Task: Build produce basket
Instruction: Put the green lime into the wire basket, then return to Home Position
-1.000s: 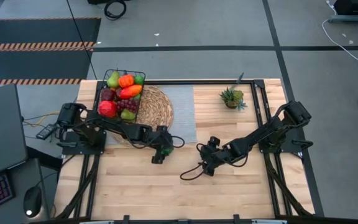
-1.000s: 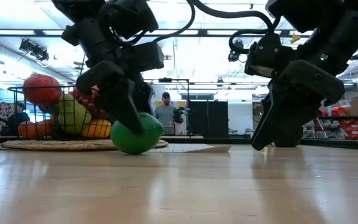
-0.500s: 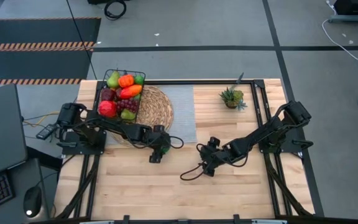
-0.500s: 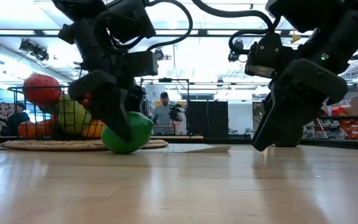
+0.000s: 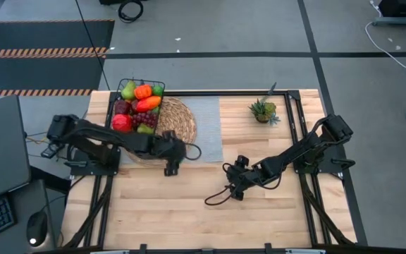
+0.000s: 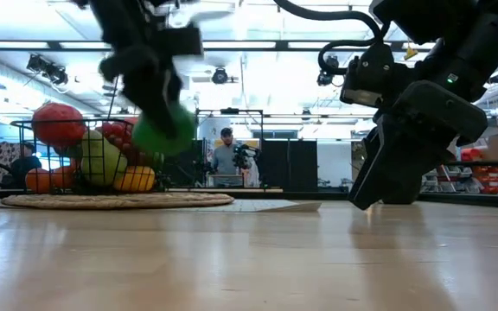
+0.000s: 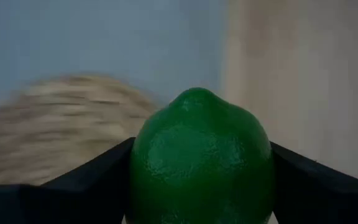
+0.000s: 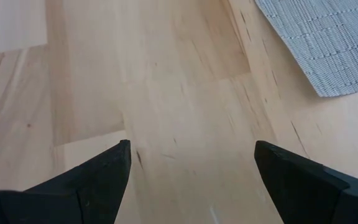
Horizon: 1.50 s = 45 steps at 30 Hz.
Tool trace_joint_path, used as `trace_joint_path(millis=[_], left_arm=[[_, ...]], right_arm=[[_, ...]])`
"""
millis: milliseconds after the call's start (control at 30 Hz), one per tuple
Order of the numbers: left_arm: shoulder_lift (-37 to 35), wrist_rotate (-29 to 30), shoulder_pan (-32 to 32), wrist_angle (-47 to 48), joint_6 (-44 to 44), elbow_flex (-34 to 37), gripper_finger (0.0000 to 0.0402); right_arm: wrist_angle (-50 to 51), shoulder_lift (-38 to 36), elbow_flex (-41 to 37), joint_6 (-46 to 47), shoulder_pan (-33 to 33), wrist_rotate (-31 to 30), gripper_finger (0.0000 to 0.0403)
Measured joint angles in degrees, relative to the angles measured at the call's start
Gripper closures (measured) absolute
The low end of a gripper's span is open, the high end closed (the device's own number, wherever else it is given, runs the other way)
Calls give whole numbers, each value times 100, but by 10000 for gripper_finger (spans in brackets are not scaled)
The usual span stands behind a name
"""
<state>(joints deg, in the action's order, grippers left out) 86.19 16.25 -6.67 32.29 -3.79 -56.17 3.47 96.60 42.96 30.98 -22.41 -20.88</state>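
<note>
Left gripper [image 6: 158,130] has lifted off the bench since a second ago and swung back toward the straw mat [image 5: 178,123]; it was down at bench level with the lime [image 7: 201,162] touching the wood, now the lime is in the air. Jaws are clamped on the lime, one finger on each side. It hangs over the mat's near edge, just beside the basket [image 5: 117,107]. Lime is glossy dark green, pebbled skin, small nub on top.

Basket sits at the bench's far-left corner, partly on the mat, piled with produce [image 5: 138,106]: red apple, green pear, orange, mango, dark grapes.

Right gripper [image 8: 191,165] hasn't moved: low over bare wood mid-bench, jaws spread wide, holding nothing.

No readable writing anywhere.
</note>
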Motion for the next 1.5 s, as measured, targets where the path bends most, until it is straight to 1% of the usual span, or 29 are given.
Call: trace_joint_path(millis=[100, 200, 267, 333, 533, 633, 700, 933, 1033, 1300, 1400, 1500], left_arm=[[-428, 921, 16, 647, 41, -346, 96], [-811, 1864, 161, 1362, 18, -522, 96], [-1088, 2289, 363, 1670, -84, -534, 96], [-1325, 2455, 634, 2072, -302, -535, 95], [-1566, 2491, 1507, 3242, -1013, -533, 95], [-1539, 2476, 1800, 3514, -1370, -528, 93], [-1504, 2397, 1883, 3536, -1507, -528, 87], [-1492, 1868, 1793, 3491, -1618, -528, 52], [-1490, 1701, 1722, 3511, -1635, -528, 46], [-1490, 1699, 1504, 3503, -1664, -528, 44], [-1490, 1715, 1363, 3344, -1641, -531, 44], [-1484, 1949, 1198, 3348, -1502, -667, 44]], right_arm=[[-20, 0, 0, -12, 0, 0, 57], [-42, 0, 0, -16, -6, 1, 57], [-44, 0, 0, -13, -27, 0, 57], [-50, 0, 0, -20, -48, 0, 57], [-91, 0, 0, -61, -84, 0, 57], [-88, 0, 0, -75, -103, -2, 57], [-88, 0, 0, -103, -113, 0, 57], [-55, 0, 0, -234, -109, 0, 57], [-59, 0, 0, -269, -97, -6, 57], [-89, 0, 0, -377, -25, -51, 57], [-85, 0, 0, -419, 29, -203, 57], [-88, 0, 0, -443, 108, -225, 57]])
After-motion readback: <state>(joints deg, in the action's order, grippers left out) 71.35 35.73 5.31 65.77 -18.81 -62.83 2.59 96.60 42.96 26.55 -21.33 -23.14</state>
